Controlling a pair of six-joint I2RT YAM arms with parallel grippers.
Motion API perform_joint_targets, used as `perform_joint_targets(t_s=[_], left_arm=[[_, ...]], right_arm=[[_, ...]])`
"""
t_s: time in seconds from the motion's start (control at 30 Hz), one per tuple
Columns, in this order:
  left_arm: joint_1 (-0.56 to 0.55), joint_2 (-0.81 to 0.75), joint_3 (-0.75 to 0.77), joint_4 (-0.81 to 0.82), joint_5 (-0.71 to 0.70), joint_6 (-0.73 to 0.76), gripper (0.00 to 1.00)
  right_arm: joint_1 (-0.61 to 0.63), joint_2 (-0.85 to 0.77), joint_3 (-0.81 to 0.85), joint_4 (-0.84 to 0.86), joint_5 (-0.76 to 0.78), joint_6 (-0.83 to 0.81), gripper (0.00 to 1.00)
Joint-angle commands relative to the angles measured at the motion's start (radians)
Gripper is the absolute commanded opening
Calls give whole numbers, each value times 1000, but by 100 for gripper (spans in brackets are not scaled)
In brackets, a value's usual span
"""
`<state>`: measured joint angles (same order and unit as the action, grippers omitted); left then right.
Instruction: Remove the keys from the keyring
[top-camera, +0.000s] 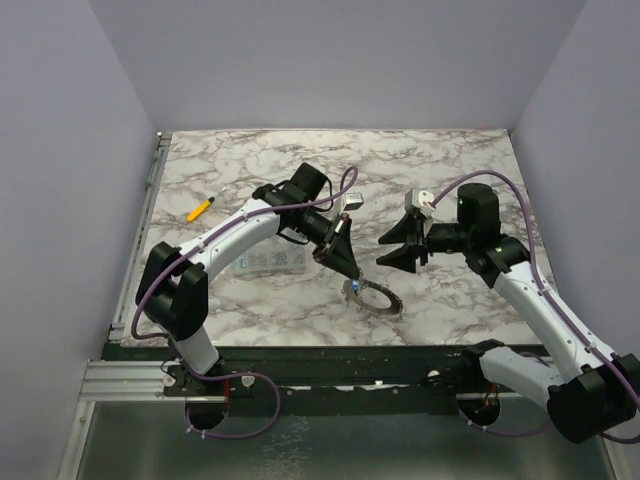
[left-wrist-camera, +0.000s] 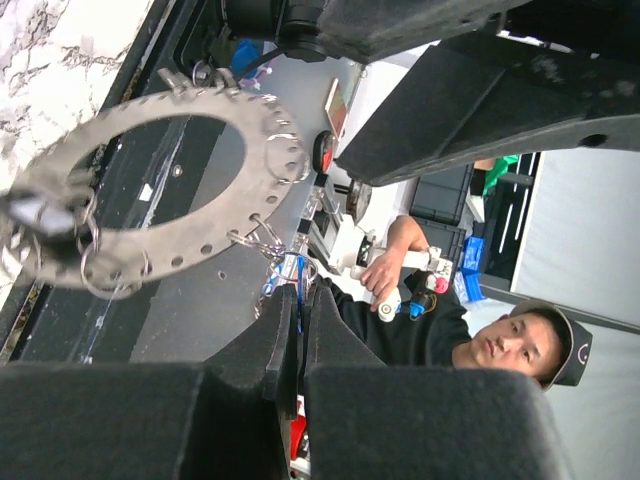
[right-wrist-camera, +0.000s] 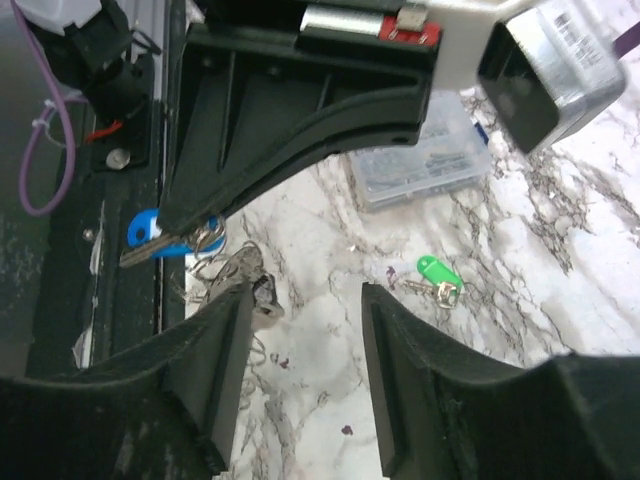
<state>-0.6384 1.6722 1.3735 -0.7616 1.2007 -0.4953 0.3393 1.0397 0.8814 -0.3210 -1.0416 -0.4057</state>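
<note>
The keyring (left-wrist-camera: 150, 190), a large flat grey ring with small split rings along its rim, hangs in front of my left gripper (left-wrist-camera: 300, 295). That gripper is shut on the blue key (left-wrist-camera: 298, 280), which is still linked to the ring. From above, the keyring (top-camera: 378, 298) hangs over the marble, just under my left gripper (top-camera: 350, 272). My right gripper (right-wrist-camera: 308, 295) stands open with nothing between its fingers; it hovers over the marble right of the ring. A green key (right-wrist-camera: 437, 272) lies loose on the table beyond it. The blue key (right-wrist-camera: 155, 238) shows at the left fingertips.
A clear compartment box (top-camera: 272, 262) sits beside the left arm, also seen as the box (right-wrist-camera: 425, 160) behind the green key. A yellow screwdriver (top-camera: 202, 208) lies at the far left. The table's dark front rail (top-camera: 330, 355) runs in front of the ring.
</note>
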Motion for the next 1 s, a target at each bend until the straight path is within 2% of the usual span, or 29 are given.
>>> perform_joint_targets(t_s=[0.0, 0.07, 0.2, 0.37, 0.57, 0.77, 0.8, 0.87, 0.97], left_arm=[[15, 8, 33, 32, 62, -16, 0], [14, 10, 36, 36, 55, -16, 0], [17, 20, 20, 53, 45, -31, 0], [31, 22, 13, 69, 36, -53, 0], [66, 36, 23, 103, 41, -115, 0], [75, 38, 35, 108, 44, -118, 0], [76, 38, 39, 108, 45, -114, 0], [77, 38, 46, 108, 54, -113, 0], [80, 42, 55, 108, 55, -112, 0]], right_arm=[[6, -26, -67, 19, -22, 49, 62], [7, -22, -93, 69, -35, 78, 72], [34, 15, -74, 99, 13, 118, 85], [64, 38, -26, 81, 36, 133, 87], [82, 60, -51, 172, 216, 198, 92], [82, 77, -78, 261, 218, 196, 95], [83, 84, -82, 284, 214, 196, 94], [82, 90, -90, 311, 190, 195, 83], [83, 91, -96, 350, 142, 171, 54]])
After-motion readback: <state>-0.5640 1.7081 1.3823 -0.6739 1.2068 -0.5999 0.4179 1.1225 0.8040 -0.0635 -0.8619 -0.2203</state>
